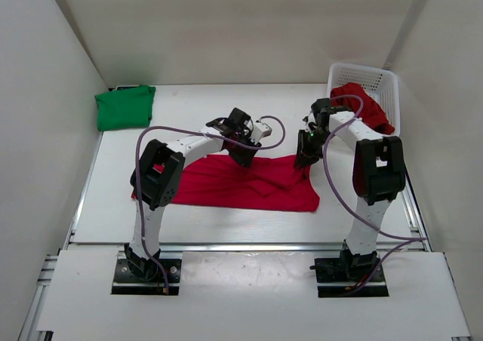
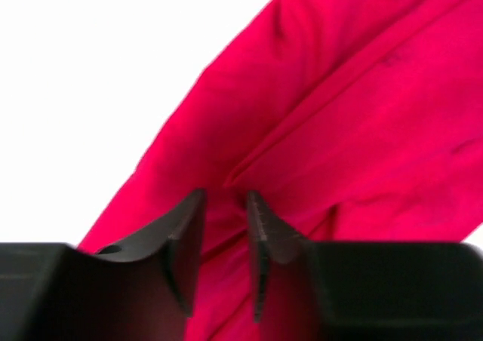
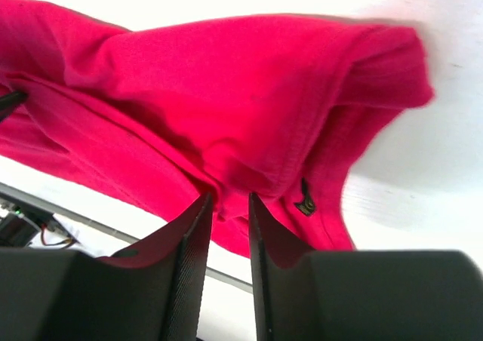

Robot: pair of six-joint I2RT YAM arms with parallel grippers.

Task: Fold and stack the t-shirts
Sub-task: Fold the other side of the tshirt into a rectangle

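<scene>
Reaching in from both sides, the two arms meet a red t-shirt point(image 1: 241, 184) spread crosswise on the white table point(image 1: 196, 115), just beyond their bases. The left gripper point(image 1: 243, 154) hangs over the shirt's far edge near its middle, while the right gripper point(image 1: 306, 160) sits at the far right corner, where the cloth rises in a small peak. Seen from the left wrist, the dark fingers point(image 2: 181, 228) stand a narrow gap apart with a crease of red cloth running up to their tips; whether they pinch that crease or merely frame it cannot be told. The right wrist camera shows much the same: two fingers point(image 3: 189, 235) slightly parted, a rumpled fold of the shirt coming down to the gap, and no way to tell if the fabric is gripped. A small dark tag point(image 3: 305, 204) shows on a hem just beside one finger. A green t-shirt point(image 1: 124, 107) lies in a compact, squared bundle at the far left corner of the table, well apart from the arms. A second red t-shirt point(image 1: 366, 107) is heaped in the white mesh basket point(image 1: 377, 75) at the far right corner, spilling over its near rim
</scene>
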